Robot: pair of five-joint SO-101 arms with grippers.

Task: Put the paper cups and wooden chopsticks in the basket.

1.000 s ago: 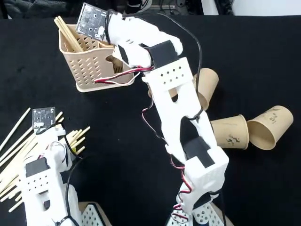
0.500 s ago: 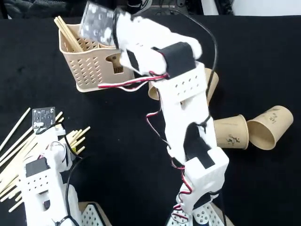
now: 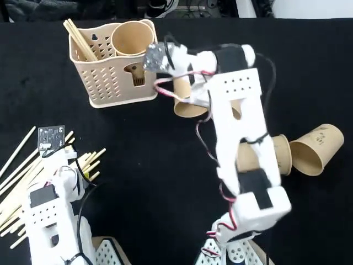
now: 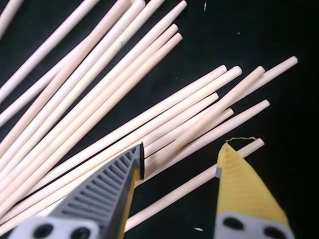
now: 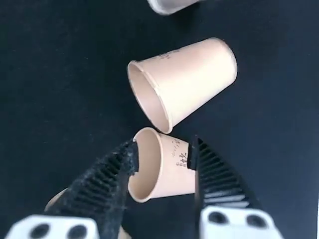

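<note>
One paper cup (image 3: 132, 37) and a few chopsticks (image 3: 79, 41) sit in the basket (image 3: 110, 83). Four cups (image 3: 317, 149) and a chopstick pile (image 4: 99, 109) lie on the tabletop (image 3: 138, 165). The left gripper (image 4: 183, 149) and right gripper (image 5: 164, 144) are partly open, empty.

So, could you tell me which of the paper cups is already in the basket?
The upright cup, mouth up, inside the basket next to the chopsticks there; the other cups lie on their sides on the table.

I'd call this a robotics lab: my left arm (image 3: 49, 212) and right arm (image 3: 238, 105), wiring exposed, stand on a black-draped desk (image 3: 138, 160) with cables (image 3: 194, 8) behind.
</note>
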